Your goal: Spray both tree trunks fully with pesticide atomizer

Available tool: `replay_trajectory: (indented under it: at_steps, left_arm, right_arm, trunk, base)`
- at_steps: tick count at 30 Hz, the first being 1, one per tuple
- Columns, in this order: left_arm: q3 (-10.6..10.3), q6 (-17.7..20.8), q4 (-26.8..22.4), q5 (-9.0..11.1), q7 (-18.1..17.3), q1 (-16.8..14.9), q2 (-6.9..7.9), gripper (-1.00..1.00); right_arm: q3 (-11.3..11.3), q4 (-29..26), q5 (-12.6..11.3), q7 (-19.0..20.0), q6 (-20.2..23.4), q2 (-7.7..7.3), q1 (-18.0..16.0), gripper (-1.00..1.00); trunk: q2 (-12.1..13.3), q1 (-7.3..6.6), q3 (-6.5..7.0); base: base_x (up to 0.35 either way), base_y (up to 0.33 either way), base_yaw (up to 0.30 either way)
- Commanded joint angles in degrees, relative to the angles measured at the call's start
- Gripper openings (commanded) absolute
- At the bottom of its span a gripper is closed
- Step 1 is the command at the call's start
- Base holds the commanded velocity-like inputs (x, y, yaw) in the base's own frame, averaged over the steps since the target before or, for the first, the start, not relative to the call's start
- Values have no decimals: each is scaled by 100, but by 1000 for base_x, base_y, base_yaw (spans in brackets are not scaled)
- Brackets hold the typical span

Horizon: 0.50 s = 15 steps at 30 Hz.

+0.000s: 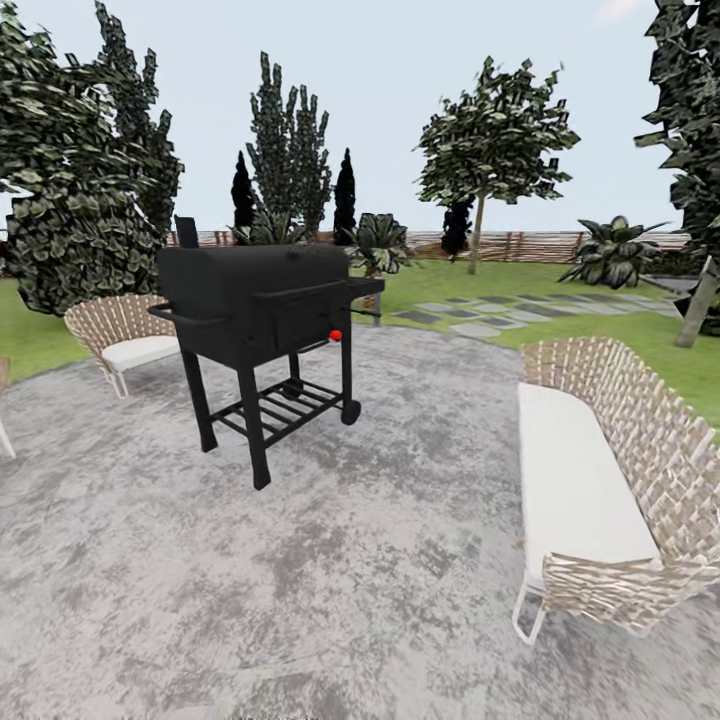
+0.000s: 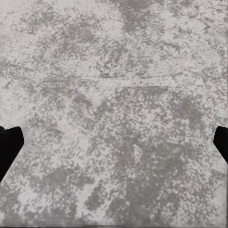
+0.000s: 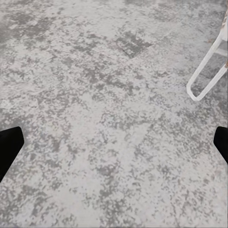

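The left hand hangs over bare floor, its two dark fingertips spread wide at the sides of the left wrist view, with nothing between them. The right hand is just as wide open and empty above the same grey mottled paving. Ahead of it, the white tube leg of a seat stands on the floor.

In the head view, the floor spreads out from the near edge. A woven sofa with a white cushion stands near its right edge. A black grill on four legs stands further in, towards the far left part of the paving. A small red spot shows at the grill's lower right corner. This is a knob on the grill, and the pesticide atomizer is not in sight, so the bottle's place relative to either hand cannot be told. A woven chair sits at the floor's far left edge.

Past the curved far edge lies the lawn, crossed by grey stepping stones. One tree rises on a thin pale trunk well beyond the paving. A second pale trunk leans at the right, under dark leaves. Palm-like plants, black cone-shaped trees and a slatted fence close the far side.
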Motion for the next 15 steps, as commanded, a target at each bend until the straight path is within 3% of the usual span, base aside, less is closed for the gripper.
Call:
replay_trajectory:
  at_steps: [1,9,15]
  left_arm:
    - [2,0,0,0,1,1,0,100]
    - [9,8,1,0,8,1,7,100]
    - [6,9,6,0,9,-2,8,100]
  right_arm:
    - [0,-1,0,0,-1,0,0,100]
    - [0,7,1,0,4,0,0,100]
    - [0,7,1,0,5,0,0,100]
  trunk:
    - [0,0,0]
    - [0,0,0]
    - [0,0,0]
  base:
    - [5,-261,279]
    - [136,-206,279]
    - [92,-62,279]
